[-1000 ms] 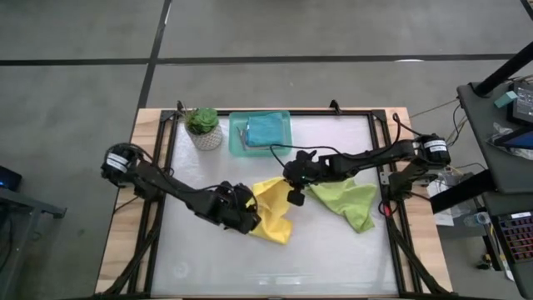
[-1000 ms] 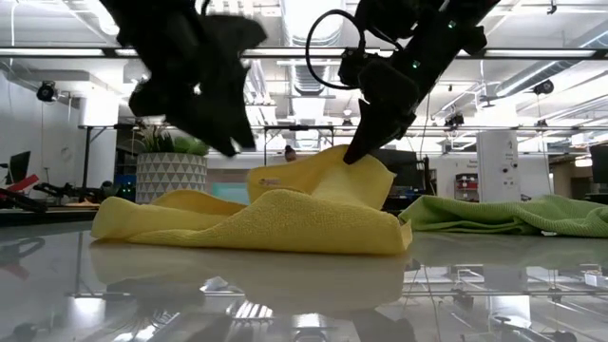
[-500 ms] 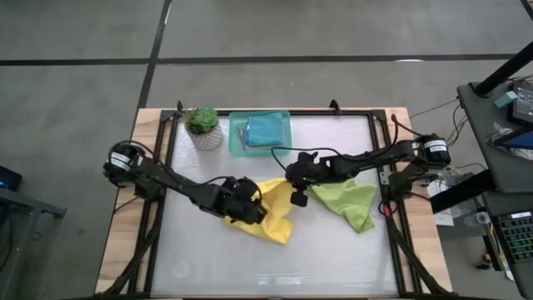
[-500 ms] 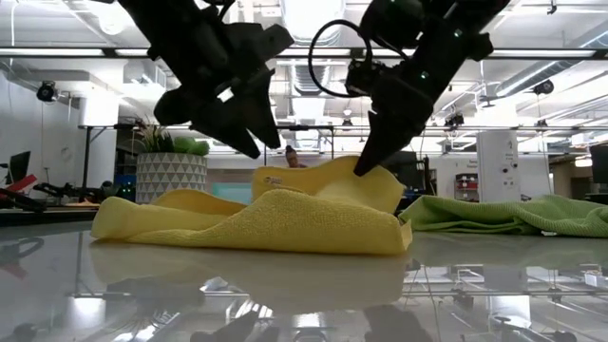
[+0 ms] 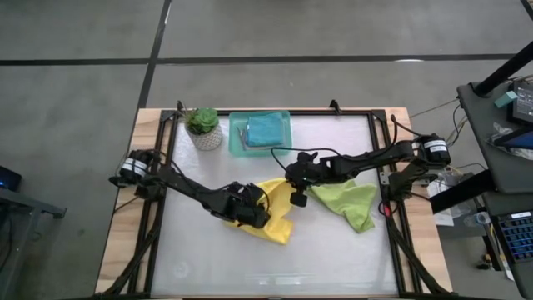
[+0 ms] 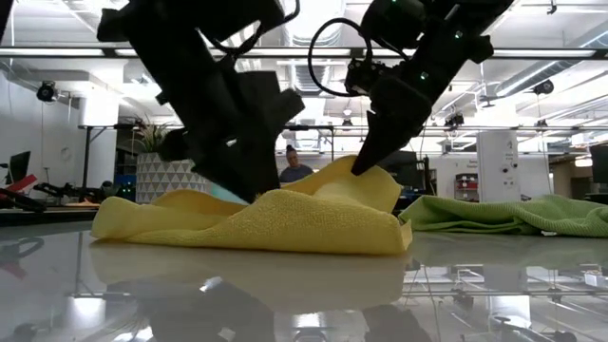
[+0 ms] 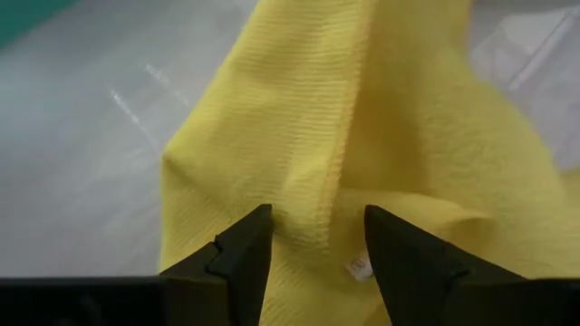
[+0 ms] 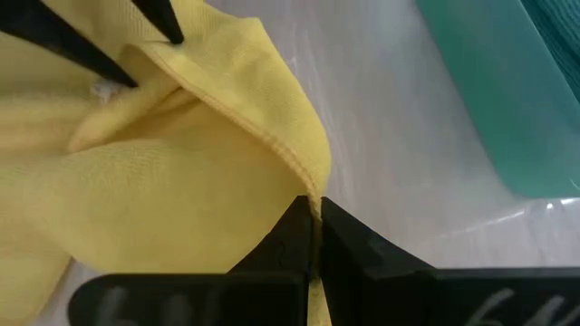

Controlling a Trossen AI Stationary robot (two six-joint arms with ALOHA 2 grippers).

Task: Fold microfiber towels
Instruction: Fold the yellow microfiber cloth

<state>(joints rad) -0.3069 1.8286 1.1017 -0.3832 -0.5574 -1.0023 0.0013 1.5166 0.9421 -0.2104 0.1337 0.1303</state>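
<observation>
Mid-table: yellow towel [image 5: 279, 212] rumpled, corner lifted (R pincer [image 8: 314, 220] pinching).

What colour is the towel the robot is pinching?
Yellow. The yellow towel shows best in the right wrist view, pinched by the right gripper.

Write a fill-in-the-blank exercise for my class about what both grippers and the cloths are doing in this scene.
1. The right gripper is shut on an edge of the soft ____ microfiber towel.
2. The left gripper hangs over that towel with its jaws ____.
3. The crumpled lime green microfiber towel lies on the white table, touched by ____ gripper.

Missing words: yellow; open; neither
</observation>
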